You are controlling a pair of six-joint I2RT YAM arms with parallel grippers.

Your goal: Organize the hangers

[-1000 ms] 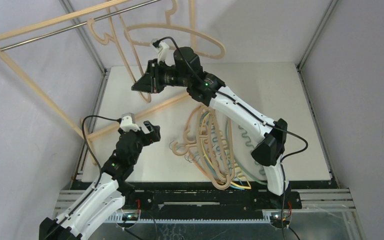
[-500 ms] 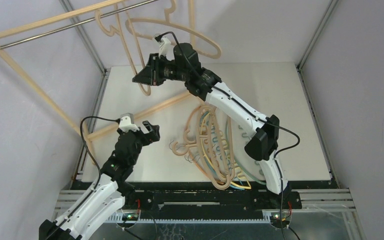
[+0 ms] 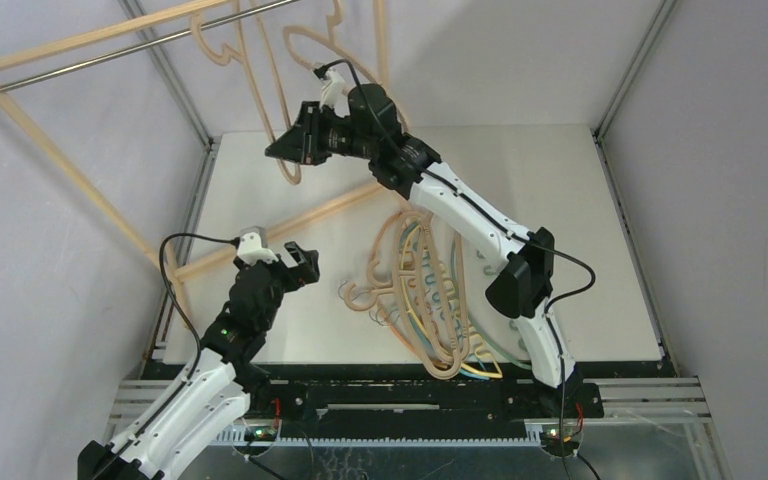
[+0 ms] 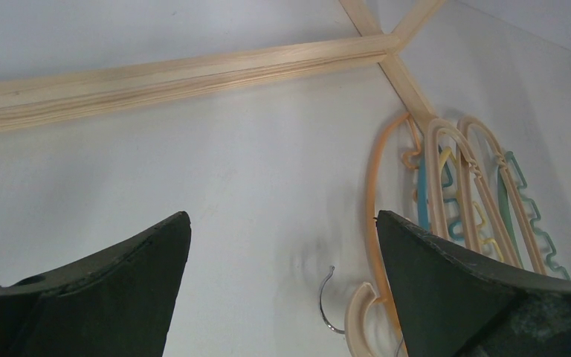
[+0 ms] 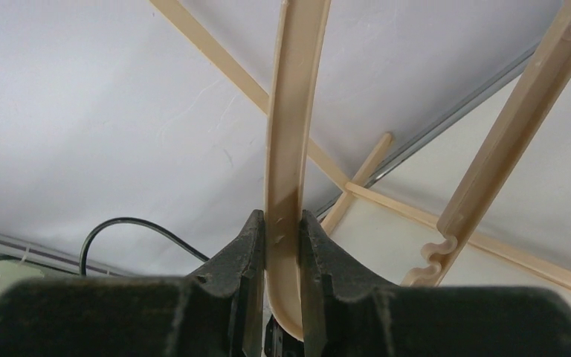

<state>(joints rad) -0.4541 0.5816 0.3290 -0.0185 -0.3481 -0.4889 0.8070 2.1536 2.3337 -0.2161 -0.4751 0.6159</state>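
End effector (image 4: pixel 282 223) spread wide, hangers (image 4: pixel 372 186) at right, wooden frame (image 4: pixel 178 74) beyond

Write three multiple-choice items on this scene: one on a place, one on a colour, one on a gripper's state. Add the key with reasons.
1. Where does the pile of hangers lie?
A) on the table
B) in a box
C) on the floor

2. What colour is the hanger in the right gripper?
A) teal
B) light wood
C) orange

3. How does the left gripper stand?
A) shut on a hanger
B) shut, empty
C) open, empty

Key:
1 A, the top view shows the pile flat on the white tabletop between the arms.
2 B, the right wrist view shows a pale wooden bar clamped in its grip.
3 C, its jaws stand wide apart with only bare table between them.
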